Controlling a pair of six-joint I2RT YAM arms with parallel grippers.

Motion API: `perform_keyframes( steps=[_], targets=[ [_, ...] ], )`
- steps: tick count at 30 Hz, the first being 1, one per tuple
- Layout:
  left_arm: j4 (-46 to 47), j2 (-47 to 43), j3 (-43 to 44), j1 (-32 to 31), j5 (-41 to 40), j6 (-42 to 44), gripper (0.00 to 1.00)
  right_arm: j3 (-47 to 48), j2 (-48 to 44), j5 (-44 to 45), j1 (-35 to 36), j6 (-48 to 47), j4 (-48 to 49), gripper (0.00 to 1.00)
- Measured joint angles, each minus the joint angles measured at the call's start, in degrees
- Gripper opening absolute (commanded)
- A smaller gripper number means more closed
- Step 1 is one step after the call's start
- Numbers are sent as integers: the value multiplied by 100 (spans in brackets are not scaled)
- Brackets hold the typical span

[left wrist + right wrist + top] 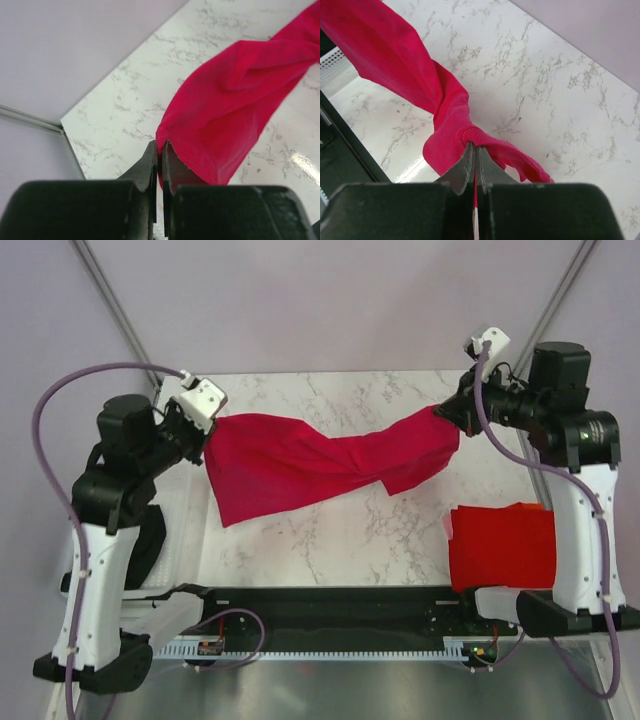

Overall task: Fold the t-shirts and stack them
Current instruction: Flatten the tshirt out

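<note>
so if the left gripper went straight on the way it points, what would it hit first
The crimson-pink t-shirt pinched in the left gripper; it would bunch that cloth. Beyond it, probably the marble tabletop, though depth is unclear.

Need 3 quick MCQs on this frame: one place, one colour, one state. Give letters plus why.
1. Where does the folded stack lie on the table?
A. far left corner
B. near edge, right side
C. centre

2. What colour is the shirt that both arms hold?
A. crimson-pink
B. blue
C. white

3. The left gripper is:
A. open, clear of cloth
B. shut on the shirt's edge
C. out of view

Answers:
1 B: the stack sits beside the right arm's base.
2 A: every view shows crimson-pink cloth.
3 B: its jaws are pinched together on the cloth.
</note>
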Motion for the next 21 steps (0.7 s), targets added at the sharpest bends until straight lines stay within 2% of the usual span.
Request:
perform_keyframes(
  steps=[5,10,15,21],
  targets=[
    [26,-802,-57,0,96,2,2,-15,-826,4,0,184,-133,0],
    [175,-651,-380,-4,238,57,3,-382,-1029,0,4,297,-2,0],
    [319,603,-844,-4,345,109,4,-1154,-334,59,4,208,208,0],
    [479,2835,-1110,-2,391,120,7,-1915,1259,229,4,4,612,0]
  ],
)
